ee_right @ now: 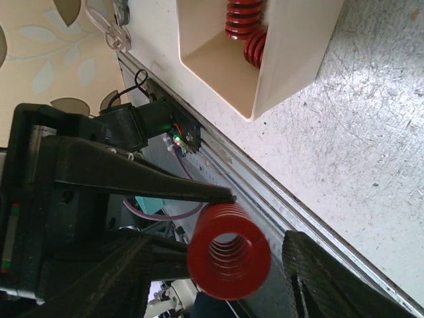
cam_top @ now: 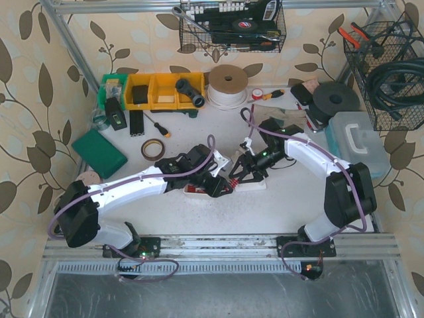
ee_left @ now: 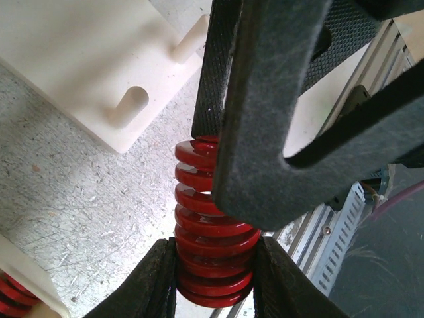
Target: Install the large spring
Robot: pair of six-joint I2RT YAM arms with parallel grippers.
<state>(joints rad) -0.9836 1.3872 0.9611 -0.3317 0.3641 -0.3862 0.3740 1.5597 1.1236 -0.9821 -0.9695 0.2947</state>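
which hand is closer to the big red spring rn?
Left. The left hand is clamped on the red spring, gripping its end coils. The right hand straddles the other end, jaws apart, with a visible gap on one side.

walls: beige leaf wallpaper (cam_top: pixel 26 99) left, back, right | table (cam_top: pixel 278 205): white, speckled, scuffed | frame (cam_top: pixel 112 5): metal bars, top | baskets (cam_top: pixel 281 30): wire, top centre, upper right | rail (cam_top: pixel 218 244): bottom | light: even
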